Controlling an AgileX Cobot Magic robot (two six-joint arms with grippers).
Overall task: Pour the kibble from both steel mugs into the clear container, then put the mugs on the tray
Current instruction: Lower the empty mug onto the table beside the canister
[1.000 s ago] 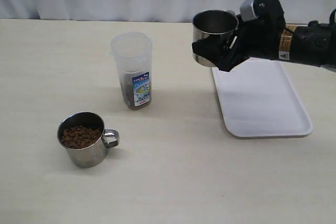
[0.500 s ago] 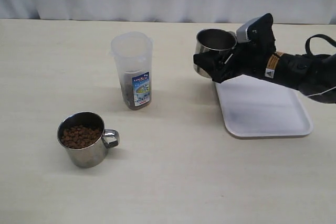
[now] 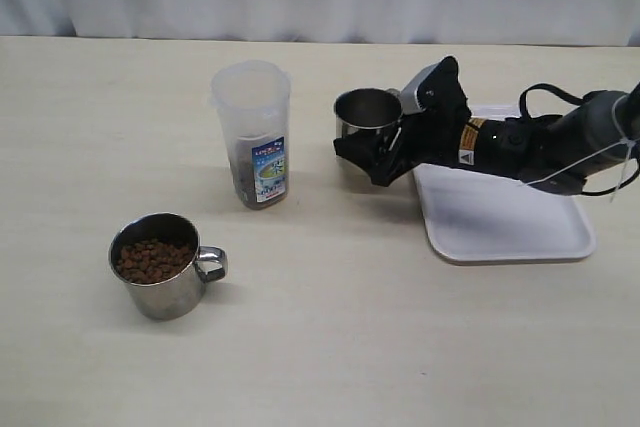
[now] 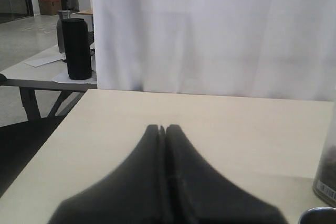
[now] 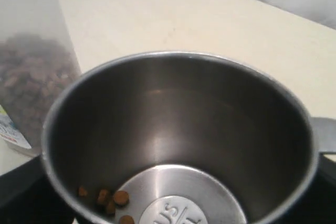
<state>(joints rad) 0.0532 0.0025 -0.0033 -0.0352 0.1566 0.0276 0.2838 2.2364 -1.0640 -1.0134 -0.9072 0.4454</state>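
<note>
My right end effector (image 3: 378,154) pinches the near-empty steel mug (image 3: 366,107); the tray (image 3: 500,217) lies just beside it, toward the table's right edge.

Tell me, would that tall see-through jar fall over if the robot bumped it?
Probably, if bumped up high: the clear container is tall and narrow. The kibble sitting low inside likely steadies it a little.

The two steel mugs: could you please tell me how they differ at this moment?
The held mug is gripped by the right gripper beside the tray; the free mug stands alone on the table. The held mug holds only a few pellets; the free mug is filled with kibble. Both are upright, shiny steel.
</note>
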